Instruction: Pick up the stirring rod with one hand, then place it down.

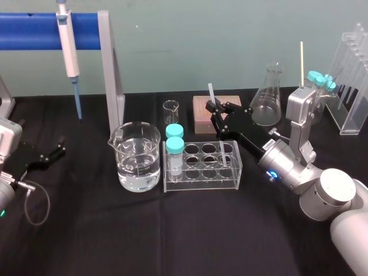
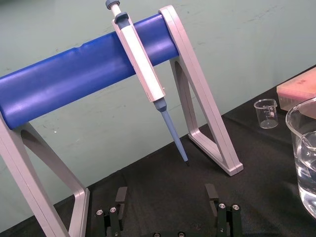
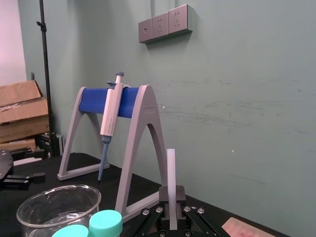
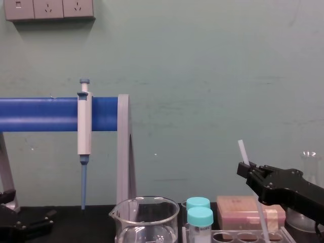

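Big beaker (image 1: 137,137) sits part full of clear liquid, and the rack (image 1: 230,179) carries two teal-capped vials (image 1: 175,146). The stirring rod (image 1: 211,93), thin, pale and translucent, tilts over the rack, with the right gripper (image 1: 217,107) clamped on it. The left gripper (image 1: 59,146) sits low at the left, fingers apart.
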Robot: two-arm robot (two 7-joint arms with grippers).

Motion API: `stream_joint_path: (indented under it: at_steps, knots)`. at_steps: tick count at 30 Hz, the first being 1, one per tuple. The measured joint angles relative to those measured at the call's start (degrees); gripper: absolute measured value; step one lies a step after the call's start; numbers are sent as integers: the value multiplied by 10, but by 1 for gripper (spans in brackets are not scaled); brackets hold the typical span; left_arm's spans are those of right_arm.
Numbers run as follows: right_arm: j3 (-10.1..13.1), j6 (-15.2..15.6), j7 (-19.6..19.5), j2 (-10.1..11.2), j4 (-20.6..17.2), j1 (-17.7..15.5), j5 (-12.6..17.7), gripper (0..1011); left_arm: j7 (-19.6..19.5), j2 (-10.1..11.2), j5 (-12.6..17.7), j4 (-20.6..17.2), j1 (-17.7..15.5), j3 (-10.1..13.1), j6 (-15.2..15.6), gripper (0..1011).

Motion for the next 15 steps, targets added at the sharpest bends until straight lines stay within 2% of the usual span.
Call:
stream_joint_path:
  at_steps: [3,13,15]
  knots:
    - [0,-1,1,0,0,0,0,84,0,0,0,0,0,0,0,1000]
    - [0,-1,2,0,0,0,1,404,0,0,0,0,0,0,0,1000]
    - [0,-1,2,0,0,0,1,440,0,0,0,0,0,0,0,1000]
